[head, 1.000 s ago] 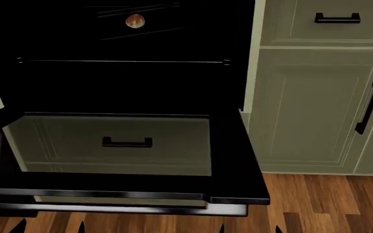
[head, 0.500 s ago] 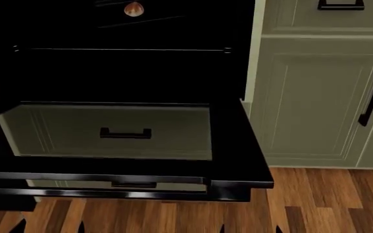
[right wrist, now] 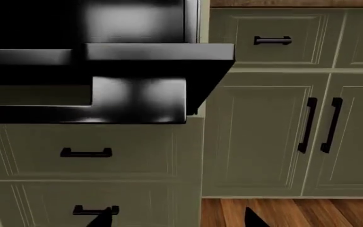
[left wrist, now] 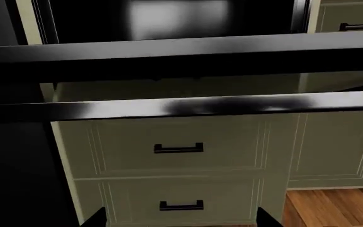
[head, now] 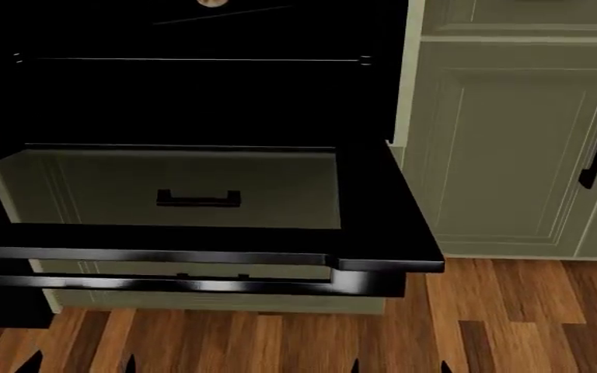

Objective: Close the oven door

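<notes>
Right now the oven door point(head: 205, 233) hangs flat open with neither gripper touching it, both of them open, so get under its handle point(head: 174, 284) and push up.

Pale green drawer fronts point(left wrist: 178, 146) with small black handles point(left wrist: 178, 148); matching cabinet doors point(right wrist: 295, 132); wooden plank floor point(head: 506, 318).

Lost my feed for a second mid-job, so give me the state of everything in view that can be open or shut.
oven door: open, lying about flat, bar handle at its front edge.
drawers under the oven: shut.
cabinet doors beside the oven: shut.
left hand: open, holding nothing.
right hand: open, holding nothing.
</notes>
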